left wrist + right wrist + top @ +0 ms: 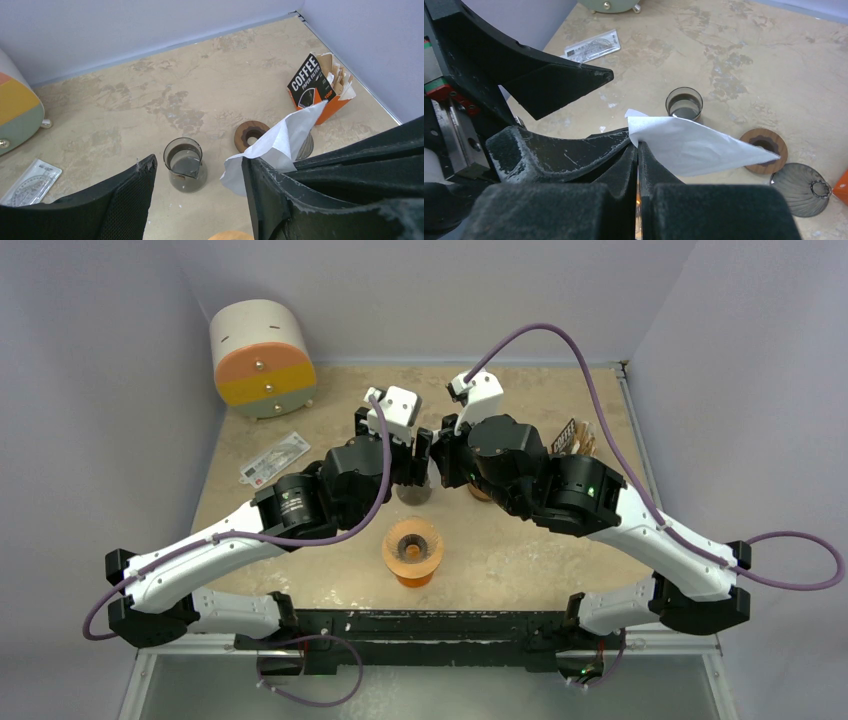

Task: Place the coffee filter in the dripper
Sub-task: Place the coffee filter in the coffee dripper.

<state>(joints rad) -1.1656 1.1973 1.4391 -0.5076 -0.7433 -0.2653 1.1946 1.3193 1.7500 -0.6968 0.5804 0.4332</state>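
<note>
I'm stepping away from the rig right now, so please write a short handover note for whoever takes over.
Right gripper: shut on the white coffee filter, holding it above the table.
Left gripper: open, holding nothing, with one finger close beside the filter's edge.
Orange dripper: upright at the table's near middle, no filter in it.
Done: filter picked up.
Left: carry it to the dripper and seat it inside.

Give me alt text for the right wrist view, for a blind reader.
The right tool is shut on the corner of a white paper filter, held above a table. The open left tool is beside it; a glass cup and wooden ring sit below.
</note>
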